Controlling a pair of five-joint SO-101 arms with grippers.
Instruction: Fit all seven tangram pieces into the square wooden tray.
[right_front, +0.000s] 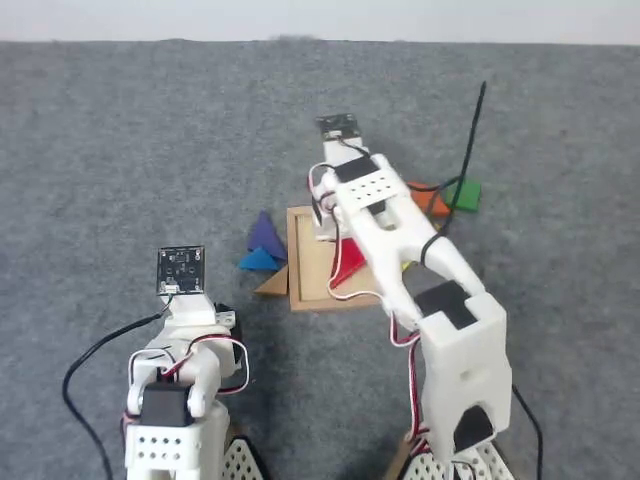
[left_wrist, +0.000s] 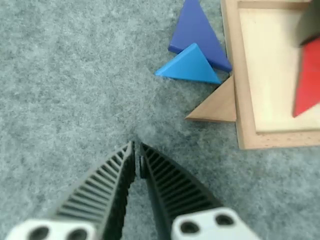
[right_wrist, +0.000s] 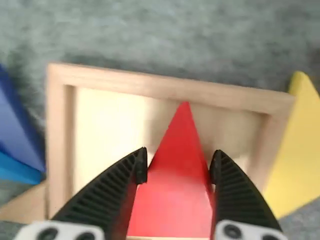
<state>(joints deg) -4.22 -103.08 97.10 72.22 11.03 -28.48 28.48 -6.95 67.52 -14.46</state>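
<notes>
The square wooden tray (right_front: 312, 272) lies mid-table. My right gripper (right_wrist: 178, 160) is over it, part open around the red triangle (right_wrist: 177, 190), whose tip points at the tray's far rim (right_wrist: 165, 85). Outside the tray's left side lie a purple triangle (right_front: 265, 232), a light blue triangle (right_front: 258, 260) and a tan wooden triangle (right_front: 272, 284). A yellow piece (right_wrist: 295, 150) rests beside the tray's other side. My left gripper (left_wrist: 136, 147) is shut and holds nothing, low over the carpet short of the tan triangle (left_wrist: 217, 106).
An orange piece (right_front: 430, 199) and a green piece (right_front: 463, 194) lie on the grey carpet to the right of the tray, partly behind the right arm (right_front: 400, 240). A black cable (right_front: 470, 150) runs over them.
</notes>
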